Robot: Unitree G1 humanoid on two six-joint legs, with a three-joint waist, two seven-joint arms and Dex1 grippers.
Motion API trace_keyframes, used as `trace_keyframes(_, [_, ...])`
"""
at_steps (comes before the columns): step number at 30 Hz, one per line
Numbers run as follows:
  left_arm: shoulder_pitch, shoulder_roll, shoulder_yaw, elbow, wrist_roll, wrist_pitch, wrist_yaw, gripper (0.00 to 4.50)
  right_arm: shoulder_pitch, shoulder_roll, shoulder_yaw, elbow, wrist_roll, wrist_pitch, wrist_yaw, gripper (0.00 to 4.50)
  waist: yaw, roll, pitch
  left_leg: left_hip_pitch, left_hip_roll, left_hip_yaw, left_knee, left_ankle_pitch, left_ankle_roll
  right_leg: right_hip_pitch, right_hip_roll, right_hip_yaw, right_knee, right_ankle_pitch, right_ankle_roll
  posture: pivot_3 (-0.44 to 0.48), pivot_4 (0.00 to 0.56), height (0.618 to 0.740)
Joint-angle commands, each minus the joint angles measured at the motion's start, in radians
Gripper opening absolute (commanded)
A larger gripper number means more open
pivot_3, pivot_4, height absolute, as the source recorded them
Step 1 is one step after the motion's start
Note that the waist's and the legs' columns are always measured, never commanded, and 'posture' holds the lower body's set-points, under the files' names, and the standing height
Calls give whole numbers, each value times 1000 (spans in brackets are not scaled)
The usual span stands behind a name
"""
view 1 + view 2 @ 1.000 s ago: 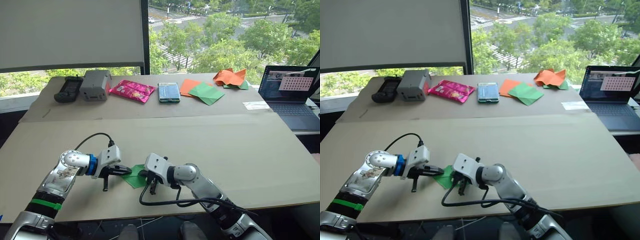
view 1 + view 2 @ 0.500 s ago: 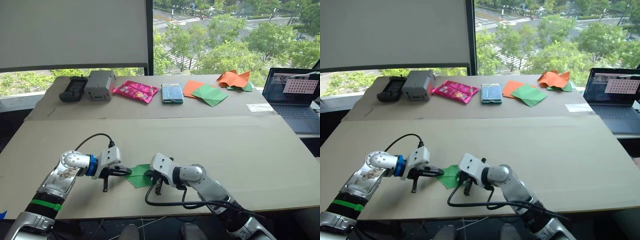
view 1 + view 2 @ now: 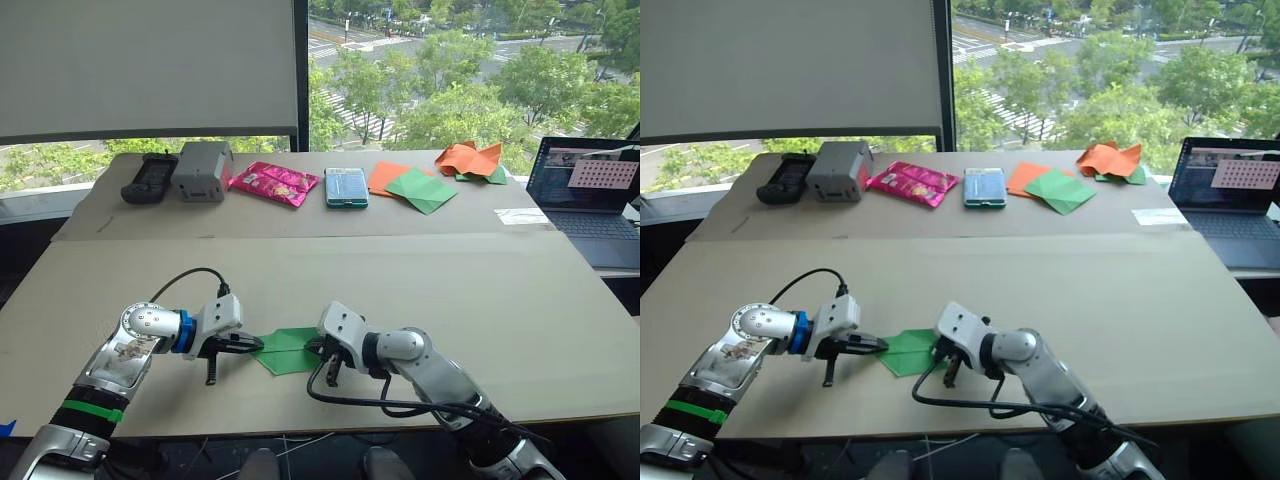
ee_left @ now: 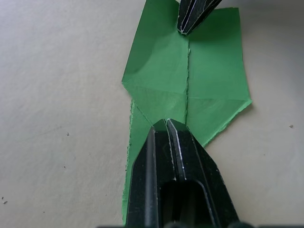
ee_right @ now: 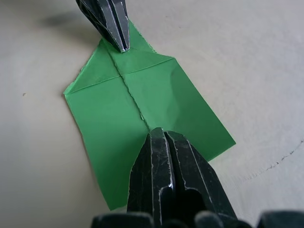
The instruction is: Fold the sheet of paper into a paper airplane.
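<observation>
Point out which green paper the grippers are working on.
The creased sheet of paper at the near table edge, between both grippers; the smooth green sheet lies far back beside orange ones.

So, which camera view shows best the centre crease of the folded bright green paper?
The left wrist view: the folded bright green paper lies close, crease running between both closed fingertips. The right wrist view shows it similarly; the head views show a small flat wedge.

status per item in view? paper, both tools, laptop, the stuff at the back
sheet of paper: flat on the table, partly folded, seam along its middle.
left tool: shut, tip pressing on one end of the paper.
right tool: shut, tip on the opposite end.
laptop: open, screen lit.
orange and green sheets: flat, overlapping.
crumpled paper heap: crumpled.
</observation>
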Motion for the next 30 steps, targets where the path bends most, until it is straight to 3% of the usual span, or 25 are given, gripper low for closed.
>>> trace_keyframes(1, [3,-2,-16,-8,16,-6,1,0,57,-68,-1,54,-22,97,-8,20,1,0,-1,0,0,0,0,0,0,0,0,0,0,0,0,0,150,718])
trace_keyframes(10, [-3,-6,-18,-1,20,-13,4,0,94,-128,-39,-56,-5,98,-16,20,5,1,-2,-2,0,0,0,0,0,0,0,0,-7,0,0,0,150,718])
trace_keyframes(18, [-7,-4,-14,-6,20,-13,3,0,85,-46,-161,-265,168,-44,17,20,-2,2,1,-7,0,0,0,0,0,-2,0,0,-11,0,0,0,150,718])
trace_keyframes(30, [4,5,-2,-46,11,7,15,0,2,33,-10,56,21,-122,-70,20,-4,0,2,-7,0,0,0,1,2,-2,1,0,-10,0,0,0,150,718])
